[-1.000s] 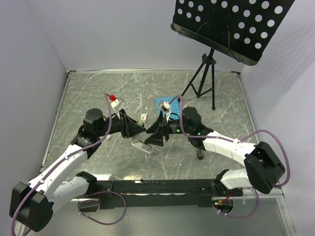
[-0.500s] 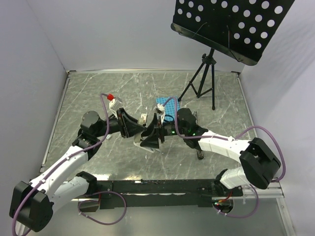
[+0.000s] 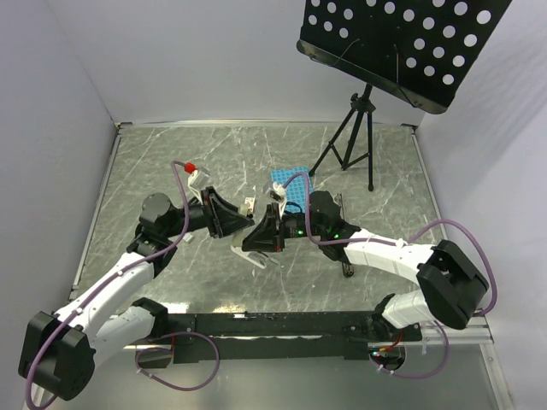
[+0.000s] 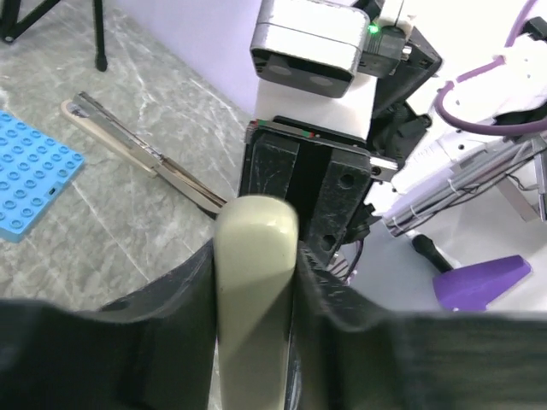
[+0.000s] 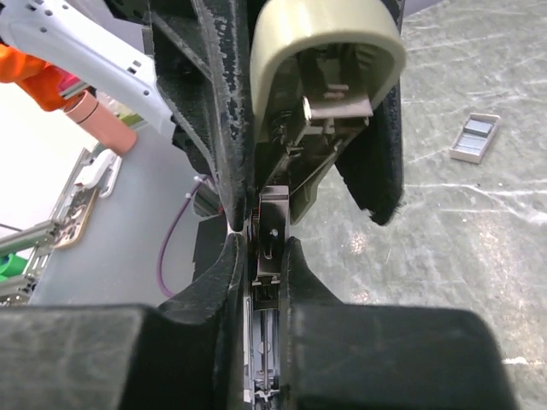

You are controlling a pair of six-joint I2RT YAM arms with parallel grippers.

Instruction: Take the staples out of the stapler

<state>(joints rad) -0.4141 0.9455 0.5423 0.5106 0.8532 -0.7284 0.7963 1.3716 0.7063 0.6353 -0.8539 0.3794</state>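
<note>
The right claw (image 5: 267,249) was pinched tight on the metal rail of the stapler (image 5: 329,38), whose pale cap sat clamped in the left claw (image 4: 256,260). The two claws stood nose to nose over the bench (image 3: 171,166), near a blue rack (image 3: 295,175), each arm folded inward from its own side.

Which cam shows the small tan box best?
Right wrist: the tan box sits unobstructed at right, open side up, grey contents visible. Top external shows it only as a tiny pale speck, no detail. Left wrist doesn't show it.
</note>
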